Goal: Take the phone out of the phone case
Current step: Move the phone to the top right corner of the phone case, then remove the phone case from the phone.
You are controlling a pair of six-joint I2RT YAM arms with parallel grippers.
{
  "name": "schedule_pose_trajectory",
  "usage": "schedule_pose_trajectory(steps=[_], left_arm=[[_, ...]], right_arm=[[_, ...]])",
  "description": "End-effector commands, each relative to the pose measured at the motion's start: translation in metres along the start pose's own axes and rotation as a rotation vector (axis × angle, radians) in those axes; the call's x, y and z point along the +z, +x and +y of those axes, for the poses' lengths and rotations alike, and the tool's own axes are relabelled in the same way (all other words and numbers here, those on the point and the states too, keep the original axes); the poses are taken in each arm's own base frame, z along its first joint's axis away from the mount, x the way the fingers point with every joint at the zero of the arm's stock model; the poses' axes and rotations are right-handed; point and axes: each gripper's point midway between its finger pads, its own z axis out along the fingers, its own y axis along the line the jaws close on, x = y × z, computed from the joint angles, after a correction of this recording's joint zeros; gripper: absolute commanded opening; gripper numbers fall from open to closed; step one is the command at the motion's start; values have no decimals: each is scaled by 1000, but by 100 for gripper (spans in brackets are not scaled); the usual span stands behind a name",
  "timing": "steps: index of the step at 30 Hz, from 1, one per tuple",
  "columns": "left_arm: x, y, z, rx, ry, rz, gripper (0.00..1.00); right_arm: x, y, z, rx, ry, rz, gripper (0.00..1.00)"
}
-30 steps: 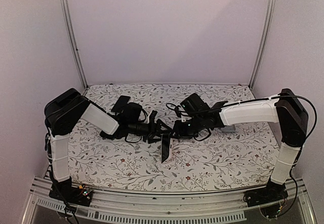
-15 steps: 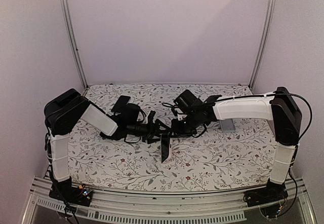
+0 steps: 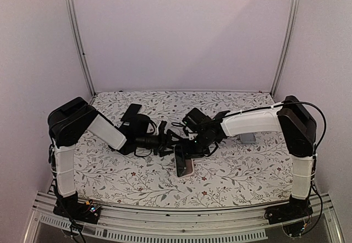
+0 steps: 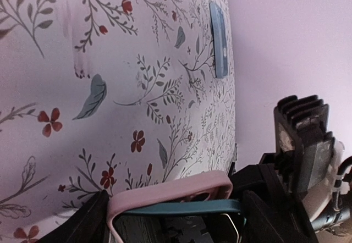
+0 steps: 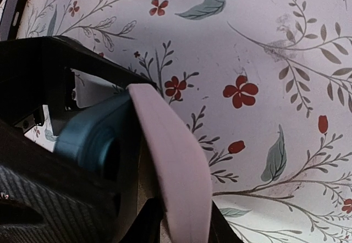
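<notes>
A teal phone [image 4: 181, 207] sits partly inside a pink phone case [image 4: 170, 191], held low over the flowered table between both arms [image 3: 184, 165]. My left gripper [image 4: 176, 224] is closed across the phone's width, one finger against the case corner and the other against the phone's bare edge; it also shows in the top view [image 3: 169, 141]. My right gripper [image 5: 181, 226] is shut on the pink case's rim [image 5: 173, 160], which is bent away from the teal phone [image 5: 91, 136]. It reaches in from the right in the top view [image 3: 191, 143].
A small grey-blue block [image 3: 247, 137] lies on the flowered table to the right, also seen in the left wrist view [image 4: 218, 39]. The two arms' wrists crowd together at the table's centre. White walls and metal posts enclose the back and sides.
My right arm has swung left and closer to my left gripper. The phone, still standing on edge and dark, now has the pink case pulled partly away to its right.
</notes>
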Motion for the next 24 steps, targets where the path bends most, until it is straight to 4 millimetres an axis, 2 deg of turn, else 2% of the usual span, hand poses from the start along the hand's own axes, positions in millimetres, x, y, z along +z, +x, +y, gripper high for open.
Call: schedule_pose_trajectory(steps=[1, 4, 7, 11, 16, 21, 24], left_arm=[[-6, 9, 25, -93, -55, 33, 41], [-7, 7, 22, -86, -48, 29, 41], [-9, 3, 17, -75, -42, 21, 42], [-10, -5, 7, -47, -43, 14, 43], [-9, -15, 1, -2, -77, 11, 54], [-11, -25, 6, 22, -159, 23, 65], [-11, -34, 9, 41, -202, 22, 67]], right_arm=[[23, 50, -28, 70, 66, 165, 22], [14, 41, -23, 97, 41, 113, 10], [-4, 24, -17, 109, 18, 35, 0], [-26, 4, -2, 94, -27, -46, 0], [-34, -14, 7, 70, -27, -98, 0], [-31, -25, 9, 65, -25, -114, 0], [-23, -33, 8, 72, -26, -117, 0]])
